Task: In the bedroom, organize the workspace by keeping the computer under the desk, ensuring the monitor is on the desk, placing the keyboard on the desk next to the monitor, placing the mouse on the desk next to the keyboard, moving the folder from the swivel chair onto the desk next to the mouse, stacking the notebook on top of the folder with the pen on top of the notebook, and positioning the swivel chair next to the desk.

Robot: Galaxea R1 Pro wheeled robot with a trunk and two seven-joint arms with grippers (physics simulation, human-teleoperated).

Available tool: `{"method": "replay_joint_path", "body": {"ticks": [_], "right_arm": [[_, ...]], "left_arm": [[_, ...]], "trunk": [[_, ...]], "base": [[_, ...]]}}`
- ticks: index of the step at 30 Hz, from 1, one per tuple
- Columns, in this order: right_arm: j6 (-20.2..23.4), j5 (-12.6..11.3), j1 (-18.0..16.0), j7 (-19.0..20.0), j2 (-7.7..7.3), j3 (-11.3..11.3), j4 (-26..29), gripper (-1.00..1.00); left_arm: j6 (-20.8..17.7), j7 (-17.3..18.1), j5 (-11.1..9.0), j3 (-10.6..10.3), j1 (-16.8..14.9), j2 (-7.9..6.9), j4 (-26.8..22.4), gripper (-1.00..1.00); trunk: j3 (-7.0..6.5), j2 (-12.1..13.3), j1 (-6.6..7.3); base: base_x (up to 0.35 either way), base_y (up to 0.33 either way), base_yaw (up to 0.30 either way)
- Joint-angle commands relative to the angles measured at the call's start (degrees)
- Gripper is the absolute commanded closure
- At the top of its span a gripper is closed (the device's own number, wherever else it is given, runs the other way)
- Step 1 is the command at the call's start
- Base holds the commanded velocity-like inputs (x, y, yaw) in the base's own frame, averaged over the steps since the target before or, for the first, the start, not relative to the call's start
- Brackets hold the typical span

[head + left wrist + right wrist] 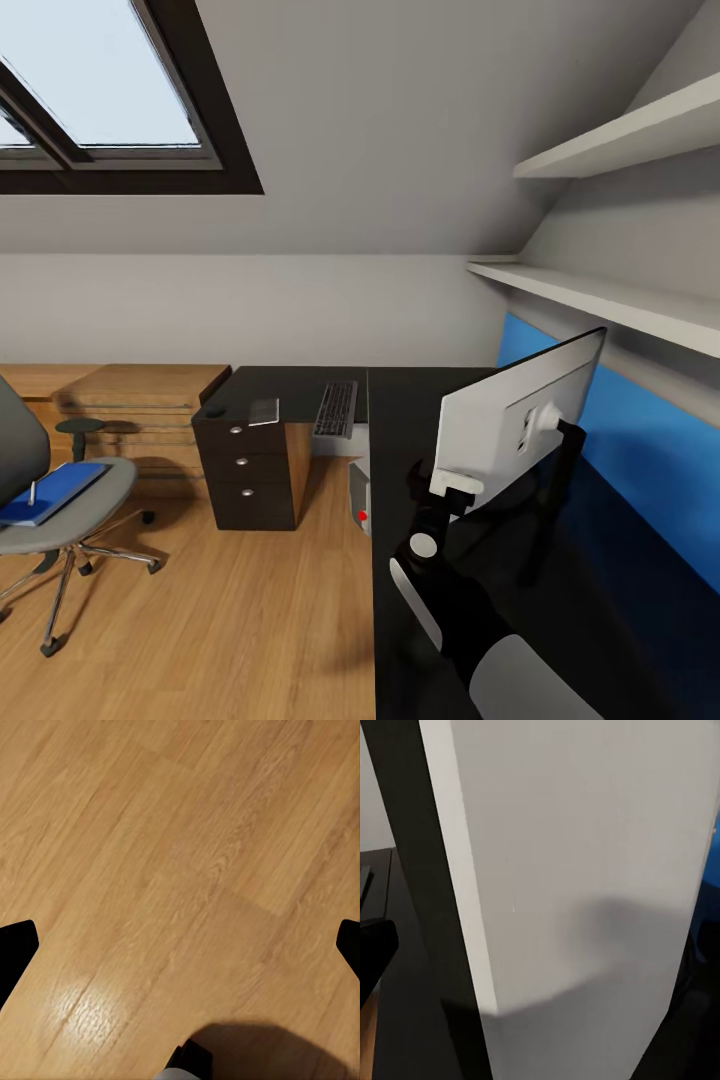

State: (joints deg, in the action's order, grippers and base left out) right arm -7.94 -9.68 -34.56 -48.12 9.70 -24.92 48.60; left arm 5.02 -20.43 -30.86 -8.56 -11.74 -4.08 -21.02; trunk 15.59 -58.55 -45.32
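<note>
Black L-shaped bench (pixel 420 400) runs ahead of and beneath the right tool (pixel 452 488). Monitor (pixel 520 415) stands on the bench, back panel toward the camera; the right tool is open at its lower near corner, and the wrist view shows the monitor's white back (pixel 585 870) up close. Swivel chair (pixel 60 500) sits well apart to the left on the wood floor (pixel 180 870), carrying a blue folder (pixel 50 493). Computer (pixel 359 495) under the bench, just left of the right tool. Keyboard (pixel 336 409) lies on the bench beyond. Left tool (pixel 180 945) hangs over the floor, dark fingertips (pixel 15 949) spread wide.
</note>
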Motion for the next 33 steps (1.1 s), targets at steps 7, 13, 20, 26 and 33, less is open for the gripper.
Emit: {"method": "replay_joint_path", "body": {"ticks": [7,13,20,26,33], "right_arm": [[-0.45,-0.69,-0.07,-0.40,-0.03,-0.17,-0.02,-1.00],[-0.42,-0.76,-0.07,-1.44,-0.03,-0.13,-0.05,-1.00],[-0.41,-0.84,-0.07,-2.96,-0.03,-0.13,-0.08,-1.00],[-0.41,-0.86,-0.07,-3.16,-0.03,-0.13,-0.11,-1.00],[-0.41,-0.87,-0.07,-3.04,-0.03,-0.13,-0.17,-1.00]], "left_arm": [[0.25,-0.31,-0.61,-0.49,-0.04,-0.05,-0.05,-1.00],[0.25,-0.31,-0.61,-0.49,-0.04,-0.05,-0.06,-1.00],[0.25,-0.31,-0.53,-0.49,-0.04,-0.05,-0.06,-1.00],[0.27,-0.31,-0.52,-0.48,-0.04,-0.05,-0.06,-1.00],[0.28,-0.30,-0.52,-0.49,-0.04,-0.05,-0.04,-1.00]], "trunk": [[0.07,-0.05,0.00],[0.07,-0.05,0.00],[0.07,-0.05,0.00],[0.07,-0.05,0.00],[0.07,-0.05,0.00]], "base": [[0.000,0.000,0.000],[0.000,0.000,0.000],[0.000,0.000,0.000],[-0.008,-0.014,0.000],[-0.167,-0.203,0.000]]}}
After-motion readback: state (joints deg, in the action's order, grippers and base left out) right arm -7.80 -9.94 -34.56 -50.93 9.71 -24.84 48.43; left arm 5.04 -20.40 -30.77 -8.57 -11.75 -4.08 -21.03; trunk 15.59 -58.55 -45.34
